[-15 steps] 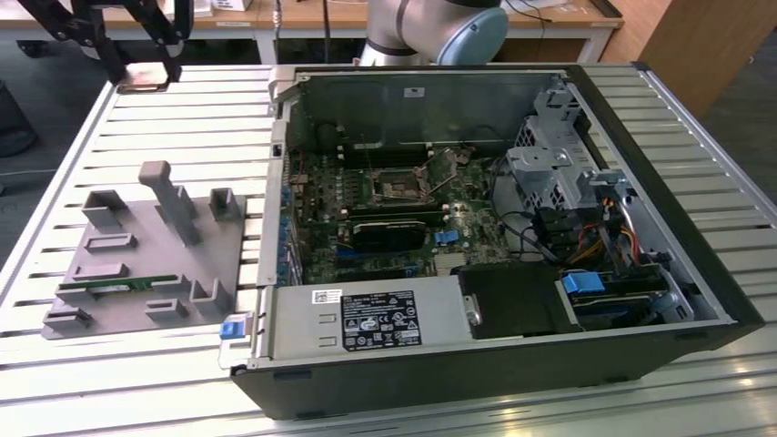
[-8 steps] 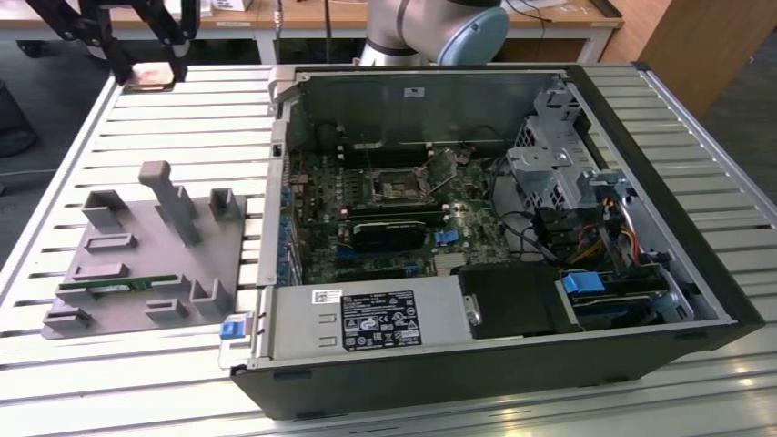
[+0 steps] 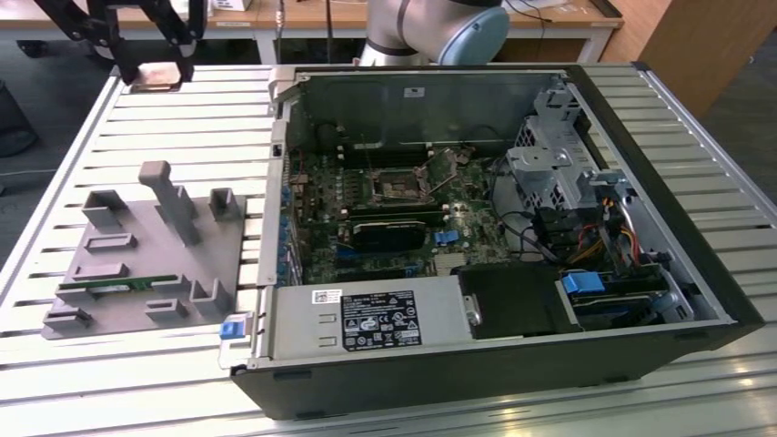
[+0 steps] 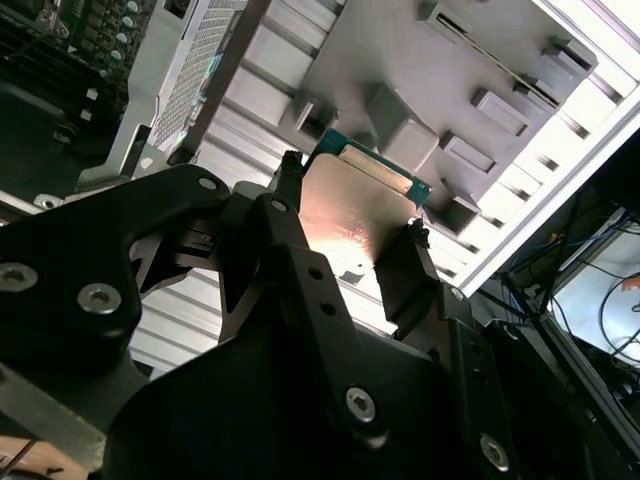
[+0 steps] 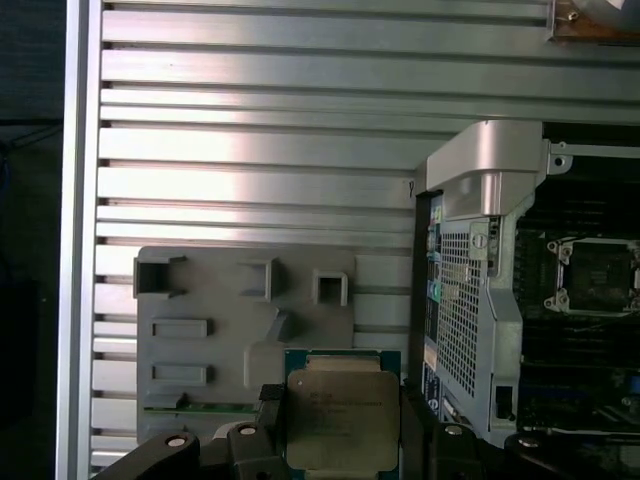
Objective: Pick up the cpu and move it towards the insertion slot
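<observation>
The cpu hangs high over the slatted table at the exterior view's far left, with my gripper shut on it. In both wrist views the cpu shows its silvery top, held by two opposite edges between the black fingers. The insertion slot is a silver-framed square socket on the green board inside the open computer case, well off to the exterior view's right of the gripper. It also shows in the first wrist view as the insertion slot.
A grey holder block with a green memory stick lies on the slatted table beside the case. The case wall, drive cage, cables and power supply surround the board.
</observation>
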`<state>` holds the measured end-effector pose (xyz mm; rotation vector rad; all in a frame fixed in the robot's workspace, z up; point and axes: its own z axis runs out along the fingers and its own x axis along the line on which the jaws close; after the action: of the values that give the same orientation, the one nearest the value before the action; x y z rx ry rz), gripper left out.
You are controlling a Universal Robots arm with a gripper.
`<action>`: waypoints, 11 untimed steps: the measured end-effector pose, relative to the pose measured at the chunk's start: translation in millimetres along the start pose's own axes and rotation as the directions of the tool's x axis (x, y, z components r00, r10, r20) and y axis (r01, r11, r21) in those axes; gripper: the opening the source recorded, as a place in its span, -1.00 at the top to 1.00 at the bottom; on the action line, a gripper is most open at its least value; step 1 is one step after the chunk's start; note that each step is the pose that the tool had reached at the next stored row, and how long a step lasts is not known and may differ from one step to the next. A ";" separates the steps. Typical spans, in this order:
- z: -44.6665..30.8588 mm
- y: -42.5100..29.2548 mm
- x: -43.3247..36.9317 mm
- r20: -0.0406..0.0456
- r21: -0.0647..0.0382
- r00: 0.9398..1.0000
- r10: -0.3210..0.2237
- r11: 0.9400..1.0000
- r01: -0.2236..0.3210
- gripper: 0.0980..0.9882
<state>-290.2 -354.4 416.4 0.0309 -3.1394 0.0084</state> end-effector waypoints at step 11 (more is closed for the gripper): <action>0.0 -0.1 -7.5 0.000 0.000 1.000 0.000 1.000 0.000 0.00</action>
<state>-282.7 -354.4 416.4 0.0309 -3.1394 0.0083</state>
